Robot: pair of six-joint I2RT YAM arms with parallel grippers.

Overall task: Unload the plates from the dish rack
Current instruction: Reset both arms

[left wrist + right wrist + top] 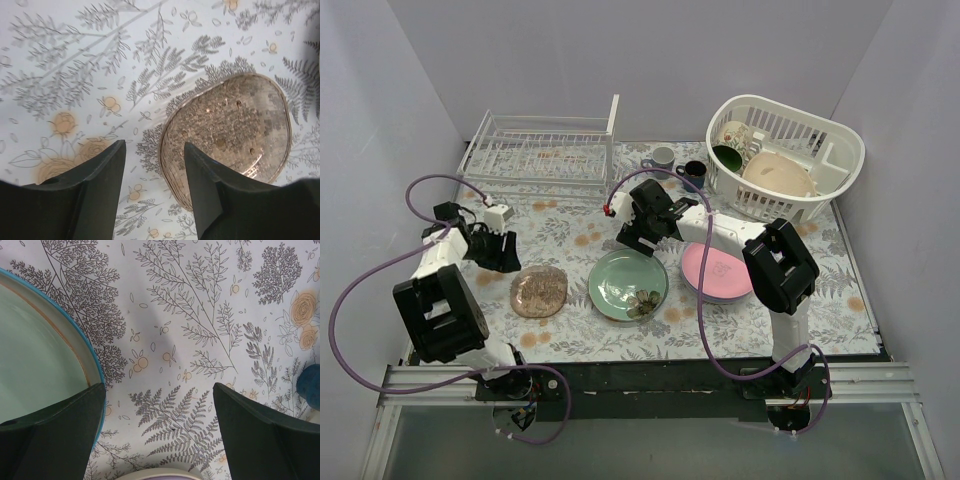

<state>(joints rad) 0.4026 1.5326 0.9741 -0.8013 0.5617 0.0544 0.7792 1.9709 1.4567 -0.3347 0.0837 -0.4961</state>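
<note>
Top view, rack: the dish rack is standing at the upper left of the frame, with no plate showing among its tines.
Top view, plates: the brown plate is lying lower left of centre and the green plate at centre. The pink plate is topping a small stack right of centre. All are resting on the surface.
Top view, hands: the left hand is hovering just up and left of the brown plate. The right hand is hanging over the green plate's upper rim.
Left wrist view: the left hand is standing about half open and gripping nothing. The brown plate is lying at the right, its edge passing under the right-frame finger.
Right wrist view: the right hand is gaping wide and carrying nothing. The green plate is filling the left edge, its rim running beneath the left-frame finger.
Progress, judged: unloading is looking finished or nearly so.
Risk, judged: each hand is sitting over a plate edge, so lowering or swinging sideways could be shoving or tipping that plate.
Risk, judged: a sweep by the right arm could be knocking the green plate into the pink plate nearby.
</note>
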